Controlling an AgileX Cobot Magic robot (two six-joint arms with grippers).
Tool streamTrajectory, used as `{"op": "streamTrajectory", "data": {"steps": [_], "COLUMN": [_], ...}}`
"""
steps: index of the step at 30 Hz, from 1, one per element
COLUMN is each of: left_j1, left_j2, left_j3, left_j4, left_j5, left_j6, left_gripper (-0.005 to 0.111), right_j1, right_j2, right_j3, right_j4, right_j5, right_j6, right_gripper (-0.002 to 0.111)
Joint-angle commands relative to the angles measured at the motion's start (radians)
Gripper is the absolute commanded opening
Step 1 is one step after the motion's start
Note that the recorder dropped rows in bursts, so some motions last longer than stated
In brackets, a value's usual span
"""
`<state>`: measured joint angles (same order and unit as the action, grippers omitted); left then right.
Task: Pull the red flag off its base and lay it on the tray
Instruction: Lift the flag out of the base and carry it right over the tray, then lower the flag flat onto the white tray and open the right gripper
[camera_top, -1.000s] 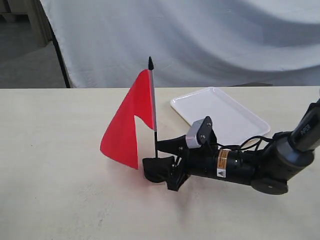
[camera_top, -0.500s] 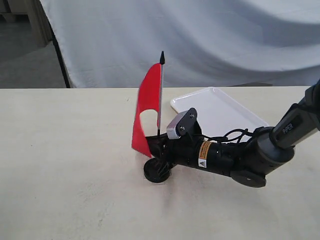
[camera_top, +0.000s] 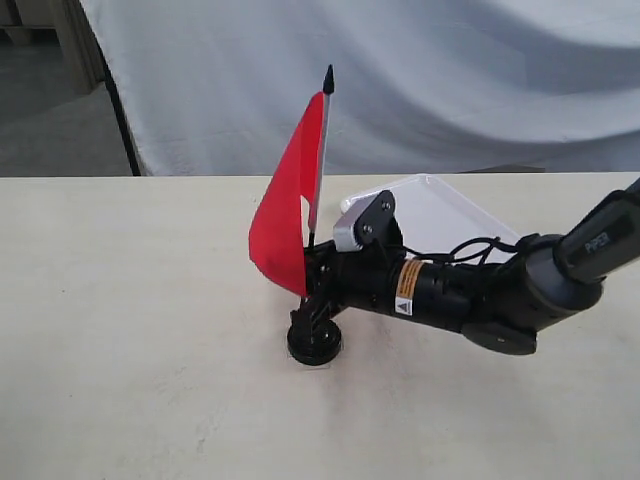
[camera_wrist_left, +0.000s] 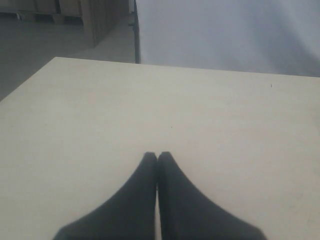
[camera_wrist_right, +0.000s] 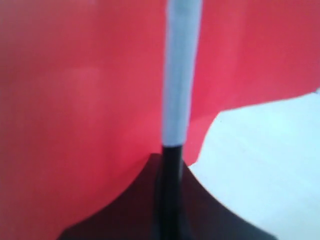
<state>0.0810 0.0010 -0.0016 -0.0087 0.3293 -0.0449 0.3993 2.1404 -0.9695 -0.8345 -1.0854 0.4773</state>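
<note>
The red flag (camera_top: 283, 225) stands nearly upright, its black tip pointing up and leaning slightly right. My right gripper (camera_top: 316, 272) is shut on the pole's black lower part, just below the cloth. The black round base (camera_top: 315, 344) sits on the table directly under the gripper; whether the pole's lower end is out of its hole I cannot tell. The right wrist view shows the pale pole (camera_wrist_right: 177, 75), the red cloth (camera_wrist_right: 75, 100) and the right gripper (camera_wrist_right: 171, 161) clamped on the black shaft. The white tray (camera_top: 455, 205) lies behind the right arm. My left gripper (camera_wrist_left: 157, 156) is shut over bare table.
A pale wooden table (camera_top: 120, 300) carries everything. A white cloth backdrop (camera_top: 450, 80) hangs behind its far edge. The right arm (camera_top: 500, 295) stretches low across the table in front of the tray, hiding the tray's near part.
The right gripper has risen with the flag; the pole tip is higher and the cloth has swung round. The base stays on the table.
</note>
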Motion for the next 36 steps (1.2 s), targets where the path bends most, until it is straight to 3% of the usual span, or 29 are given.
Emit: {"op": "streamTrajectory", "data": {"steps": [1, 8, 14, 23, 30, 36], "left_j1": [0.002, 0.002, 0.002, 0.002, 0.002, 0.002], "left_j2": [-0.001, -0.001, -0.001, -0.001, -0.001, -0.001], "left_j3": [0.002, 0.002, 0.002, 0.002, 0.002, 0.002], "left_j4": [0.003, 0.003, 0.003, 0.003, 0.003, 0.003], "left_j5": [-0.004, -0.004, -0.004, -0.004, -0.004, -0.004], "left_j6": [0.000, 0.000, 0.000, 0.000, 0.000, 0.000], "left_gripper": [0.000, 0.000, 0.000, 0.000, 0.000, 0.000], "right_j1": [-0.035, -0.171, -0.247, -0.229, -0.114, -0.054], "right_j2": [-0.138, -0.303, -0.305, -0.238, -0.079, 0.055], "right_j3": [-0.001, -0.030, -0.066, -0.179, -0.344, -0.527], "right_j4": [0.003, -0.055, -0.279, -0.321, -0.316, -0.210], "right_j5": [0.147, 0.664, 0.983, 1.387, 1.730, 1.904], "right_j6": [0.137, 0.395, 0.521, 0.366, 0.170, 0.047], "right_gripper": [-0.001, -0.001, -0.001, -0.001, -0.001, -0.001]}}
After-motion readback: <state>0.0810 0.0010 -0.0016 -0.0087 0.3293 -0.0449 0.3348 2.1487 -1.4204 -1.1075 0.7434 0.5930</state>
